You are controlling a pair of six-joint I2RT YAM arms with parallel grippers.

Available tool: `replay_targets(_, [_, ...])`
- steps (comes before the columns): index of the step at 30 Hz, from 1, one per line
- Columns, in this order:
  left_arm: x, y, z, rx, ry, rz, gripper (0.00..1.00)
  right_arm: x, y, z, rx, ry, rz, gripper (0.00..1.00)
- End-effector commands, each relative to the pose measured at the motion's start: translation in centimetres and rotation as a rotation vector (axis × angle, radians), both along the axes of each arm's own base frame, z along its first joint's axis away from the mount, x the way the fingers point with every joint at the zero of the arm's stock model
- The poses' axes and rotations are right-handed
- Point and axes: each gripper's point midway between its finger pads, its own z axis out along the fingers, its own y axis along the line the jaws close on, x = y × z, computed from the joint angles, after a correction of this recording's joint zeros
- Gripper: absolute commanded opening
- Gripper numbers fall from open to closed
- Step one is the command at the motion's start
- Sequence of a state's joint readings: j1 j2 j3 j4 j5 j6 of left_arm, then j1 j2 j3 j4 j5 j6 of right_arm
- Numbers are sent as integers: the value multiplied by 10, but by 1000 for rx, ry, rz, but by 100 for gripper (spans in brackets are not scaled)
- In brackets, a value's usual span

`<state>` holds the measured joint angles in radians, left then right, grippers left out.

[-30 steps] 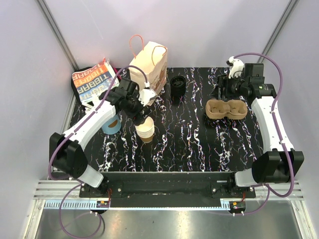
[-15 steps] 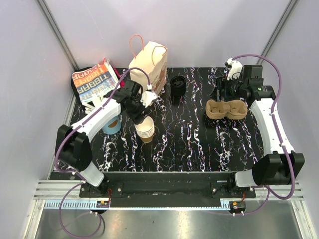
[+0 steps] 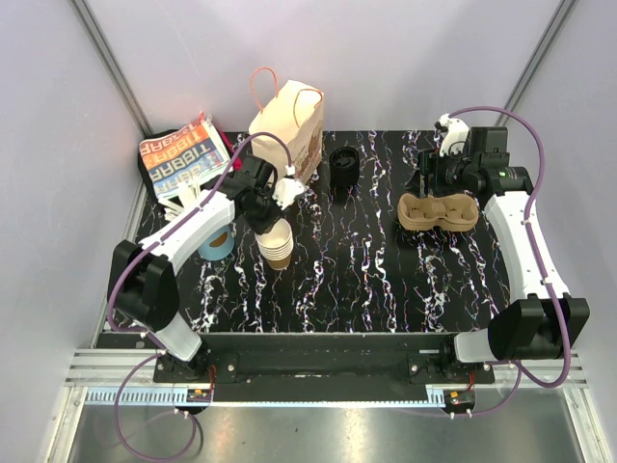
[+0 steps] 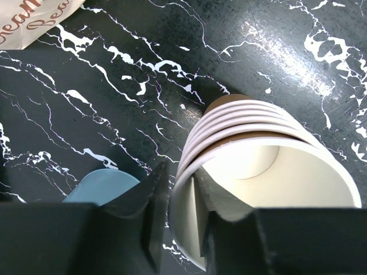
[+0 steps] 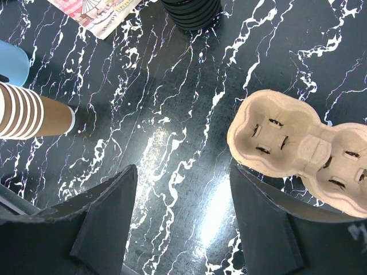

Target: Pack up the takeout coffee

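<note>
Closest to me the two arms rise from the near edge of the black marbled table [image 3: 386, 280]. The left arm reaches in to a stack of lidless paper cups [image 3: 279, 246] left of the middle, and the left gripper [image 3: 270, 220] sits at its top. In the wrist view its fingers [image 4: 150, 223] are drawn narrow on the white rim of the topmost cup, one inside the mouth and one outside, with the wall pinched between them. Whether the stack's foot rests on the table I cannot tell. Just left of the stack is a blue cup [image 3: 217, 241]. Over on the right, a little farther back, lies a two-hole pulp cup tray [image 3: 439, 214], both holes showing their bare bottoms. The right gripper [image 3: 431, 183] hangs just past the tray's left hole, its fingers spread wide with nothing between them. Farther back, near the middle, stands a stack of black lids [image 3: 344, 166], well apart from the tray. Left of it a kraft paper bag [image 3: 289, 130] with reddish string handles stands upright, and toward the far left corner lies a printed packet [image 3: 178, 159]. The takeout coffee itself, a lidded brown cup, I cannot make out anywhere from here.
</note>
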<state>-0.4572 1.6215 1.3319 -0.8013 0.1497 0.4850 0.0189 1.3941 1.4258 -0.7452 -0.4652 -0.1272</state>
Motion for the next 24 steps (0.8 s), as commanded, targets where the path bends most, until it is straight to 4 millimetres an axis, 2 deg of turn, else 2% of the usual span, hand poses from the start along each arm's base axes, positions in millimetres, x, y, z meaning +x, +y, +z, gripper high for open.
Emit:
replay_targets(1, [9,0,5,7,-46,5,25,0,2,19,1,-80,15,72])
replay_targets(4, [15,7,7,37,-75,32,22,0,2,19,3,-78,13,72])
replay_targets(9, [32,20,7,70,-108,96,22,0,3,21,5,-84,15,72])
replay_targets(17, [70,53,11,71,-121,215,24,0,3,22,4,-88,14,72])
replay_targets(18, [77,59,16,67,-135,237,24,1,2,21,2,-86,12,72])
replay_targets(24, [101,78,19,69,-149,296,25,2,3,22,8,-88,14,72])
